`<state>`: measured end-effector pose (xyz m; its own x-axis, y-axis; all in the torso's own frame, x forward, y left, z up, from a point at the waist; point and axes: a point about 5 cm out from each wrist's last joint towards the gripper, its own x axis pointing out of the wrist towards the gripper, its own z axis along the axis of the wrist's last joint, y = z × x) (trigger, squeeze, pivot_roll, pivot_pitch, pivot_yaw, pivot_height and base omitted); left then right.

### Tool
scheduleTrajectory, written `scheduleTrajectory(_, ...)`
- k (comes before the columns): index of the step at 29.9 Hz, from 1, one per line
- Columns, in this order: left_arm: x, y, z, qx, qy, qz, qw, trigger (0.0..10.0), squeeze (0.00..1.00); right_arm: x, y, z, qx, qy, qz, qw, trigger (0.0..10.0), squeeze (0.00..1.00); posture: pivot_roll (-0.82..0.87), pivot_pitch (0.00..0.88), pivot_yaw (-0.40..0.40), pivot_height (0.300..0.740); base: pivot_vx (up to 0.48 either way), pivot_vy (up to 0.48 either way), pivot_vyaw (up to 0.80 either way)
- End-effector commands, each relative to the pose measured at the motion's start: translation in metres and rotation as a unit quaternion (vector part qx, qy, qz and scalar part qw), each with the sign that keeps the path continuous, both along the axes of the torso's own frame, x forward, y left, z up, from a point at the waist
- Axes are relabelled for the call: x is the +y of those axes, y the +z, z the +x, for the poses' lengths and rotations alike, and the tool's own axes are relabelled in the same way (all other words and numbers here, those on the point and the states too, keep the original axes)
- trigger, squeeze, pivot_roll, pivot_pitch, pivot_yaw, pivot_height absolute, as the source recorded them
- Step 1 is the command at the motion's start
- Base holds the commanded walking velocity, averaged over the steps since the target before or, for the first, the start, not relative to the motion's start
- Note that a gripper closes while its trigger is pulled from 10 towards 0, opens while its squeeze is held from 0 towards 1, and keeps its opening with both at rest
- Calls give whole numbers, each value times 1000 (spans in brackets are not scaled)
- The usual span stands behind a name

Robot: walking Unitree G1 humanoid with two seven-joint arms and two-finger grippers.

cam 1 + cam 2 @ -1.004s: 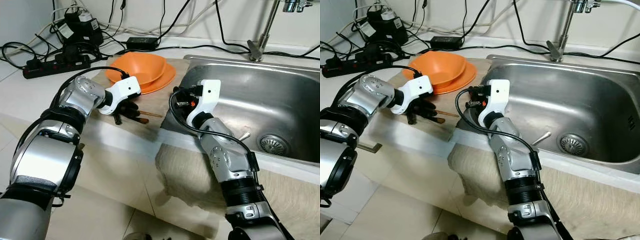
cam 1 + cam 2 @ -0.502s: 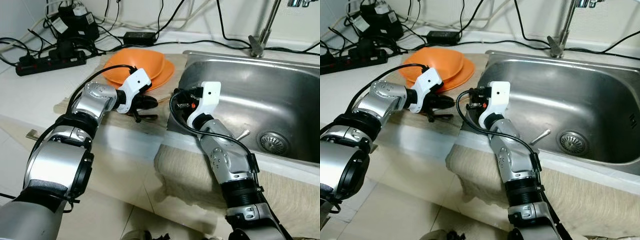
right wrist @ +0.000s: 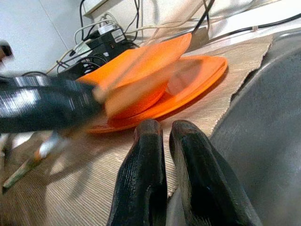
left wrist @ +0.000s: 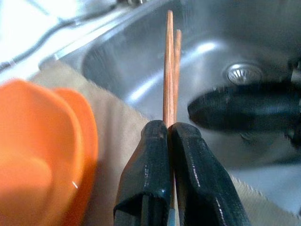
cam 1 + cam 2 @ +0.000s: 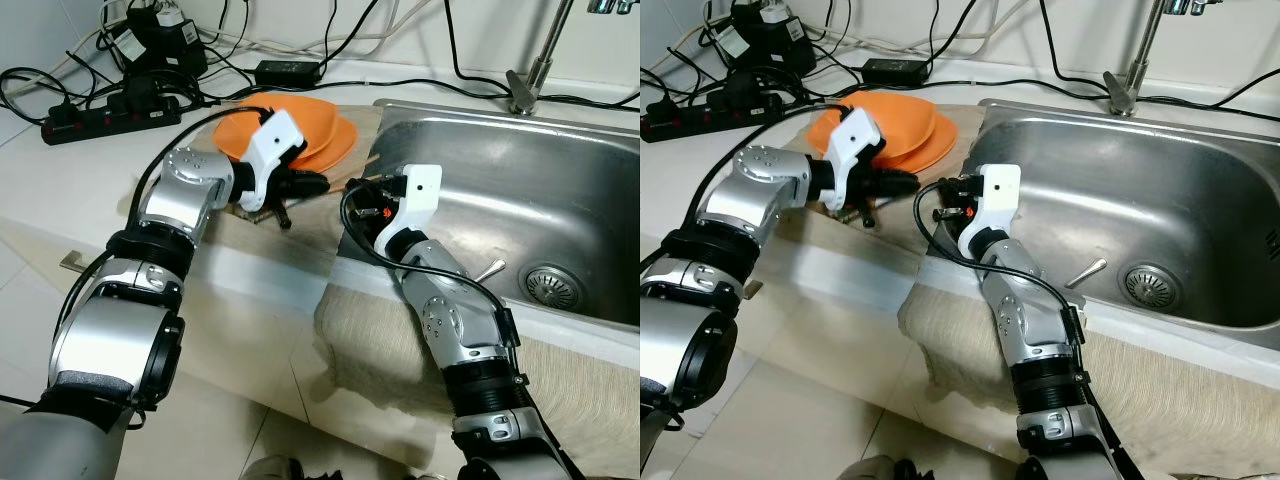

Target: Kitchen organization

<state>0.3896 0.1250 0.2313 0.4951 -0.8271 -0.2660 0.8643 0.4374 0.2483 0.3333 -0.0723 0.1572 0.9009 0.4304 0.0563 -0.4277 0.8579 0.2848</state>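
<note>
My left claw point(image 4: 167, 134) pinches a pair of wooden chopsticks point(image 4: 170, 66), their tips pointing ahead over the sink point(image 5: 560, 190); I should keep them level and clear of my right claw point(image 3: 164, 136), which sits pressed together, empty, just beyond. The chopsticks' rear ends are hidden

Two thin wooden chopsticks point(image 4: 170, 70) lie side by side, apparently pointing toward the sink.
</note>
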Motion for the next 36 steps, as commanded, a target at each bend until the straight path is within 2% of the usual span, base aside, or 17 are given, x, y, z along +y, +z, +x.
scheduleTrajectory(1, 4, 16, 3, -20, 13, -10, 1000, 0, 0, 2, 0, 0, 4, 3, 10, 1000, 10000, 0, 57, 25, 95, 740, 0, 0, 0)
scheduleTrajectory(7, 11, 23, 4, -32, 44, -18, 998, 0, 0, 0, 2, 0, -1, 2, 19, 1000, 10000, 0, 56, 26, 95, 740, 0, 0, 0)
scheduleTrajectory(12, 12, 22, 5, -34, 52, -18, 998, 0, 0, 0, 3, 0, -2, 3, 21, 1000, 10000, 0, 56, 27, 94, 740, 0, 0, 0)
scheduleTrajectory(16, 11, 29, 7, -44, 64, -33, 996, 0, 0, 0, 4, 0, -2, 5, 30, 1000, 10000, 0, 56, 27, 95, 740, 0, 0, 0)
scheduleTrajectory(20, 3, 42, 8, -62, 69, -78, 993, 0, 0, 0, 4, 0, 5, 9, 56, 998, 10000, 0, 58, 29, 97, 740, 0, 0, 0)
scheduleTrajectory(24, -10, 61, 7, -91, 75, -163, 980, 0, 0, -1, 3, 2, 23, 9, 94, 995, 10000, 0, 57, 29, 98, 740, 0, 0, 0)
scheduleTrajectory(28, -16, 63, 8, -92, 84, -194, 973, 0, 0, -2, 0, 3, 32, 9, 104, 994, 10000, 0, 55, 28, 97, 740, 0, 0, 0)
scheduleTrajectory(29, -17, 62, 8, -92, 85, -197, 972, 0, 0, -3, -1, 3, 34, 9, 104, 994, 10000, 553, 55, 28, 97, 740, 0, 0, 0)
scheduleTrajectory(30, -19, 60, 7, -86, 84, -203, 972, 0, 0, -3, -2, 4, 37, 7, 103, 994, 10000, 1000, 54, 29, 97, 740, 0, 0, 0)
scheduleTrajectory(36, -28, 38, 7, -48, 96, -224, 969, 0, 0, 0, -14, 5, 60, 6, 95, 994, 10000, 1000, 57, 32, 95, 740, 0, 0, 0)
